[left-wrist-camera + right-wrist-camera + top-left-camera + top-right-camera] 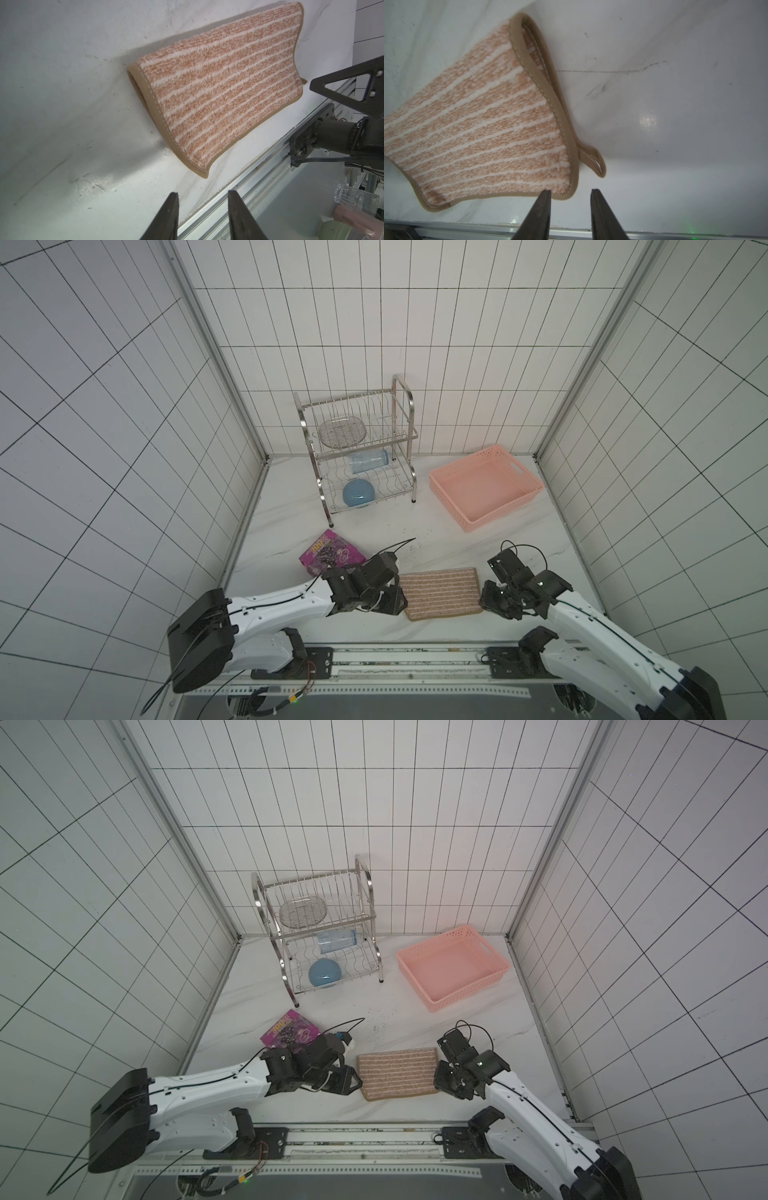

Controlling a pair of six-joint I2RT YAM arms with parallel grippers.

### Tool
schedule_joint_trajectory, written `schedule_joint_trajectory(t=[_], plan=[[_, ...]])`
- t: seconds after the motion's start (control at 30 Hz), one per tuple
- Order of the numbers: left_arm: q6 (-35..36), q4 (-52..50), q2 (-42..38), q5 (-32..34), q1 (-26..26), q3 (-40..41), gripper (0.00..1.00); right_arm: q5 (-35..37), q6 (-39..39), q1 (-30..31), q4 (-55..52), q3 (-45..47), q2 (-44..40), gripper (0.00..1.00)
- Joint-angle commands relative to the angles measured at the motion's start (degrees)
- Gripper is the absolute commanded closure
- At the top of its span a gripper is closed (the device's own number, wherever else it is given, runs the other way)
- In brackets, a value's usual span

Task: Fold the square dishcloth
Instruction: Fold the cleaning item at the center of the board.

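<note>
The white marble table fills the lower middle of both top views. At its back, about centre frame, stands a two-tier wire dish rack, and to the right of that a pink basket. The square dishcloth lies low in the centre, near the table's front edge. It is doubled over into a striped rectangle running left to right, and both wrist views show the two layers at its short ends. A magenta snack packet sits up and left of it, partly behind the left arm.

The left gripper is just off the cloth's left end, jaws spread with nothing between them. The right gripper is at the right end, jaws also parted and empty, with the cloth's corner just ahead of the gap. The small corner loop pokes out beside that corner.
</note>
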State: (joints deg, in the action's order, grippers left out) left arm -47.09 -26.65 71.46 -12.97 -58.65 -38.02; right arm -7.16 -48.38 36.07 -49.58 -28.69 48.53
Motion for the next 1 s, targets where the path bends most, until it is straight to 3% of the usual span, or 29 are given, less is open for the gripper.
schedule_joint_trajectory(t=[0.0,0.6,0.83,0.97], plan=[[-1.59,2.32,2.64,-1.51,-0.52,0.16,0.59,-0.58,-2.01,0.00,-1.40,1.25,-0.44,0.63],[-2.39,4.51,11.00,-1.96,-0.66,-1.60,0.66,-1.10,-2.66,0.01,-0.50,2.88,-2.07,0.55],[-2.46,4.77,11.64,-2.13,-0.67,-1.85,0.88,-3.50,-4.14,-0.10,3.35,4.77,-2.07,0.56],[-2.52,4.76,11.29,-2.23,-0.66,-1.72,0.94,-3.93,-5.18,-0.07,5.85,5.89,-2.38,0.59]])
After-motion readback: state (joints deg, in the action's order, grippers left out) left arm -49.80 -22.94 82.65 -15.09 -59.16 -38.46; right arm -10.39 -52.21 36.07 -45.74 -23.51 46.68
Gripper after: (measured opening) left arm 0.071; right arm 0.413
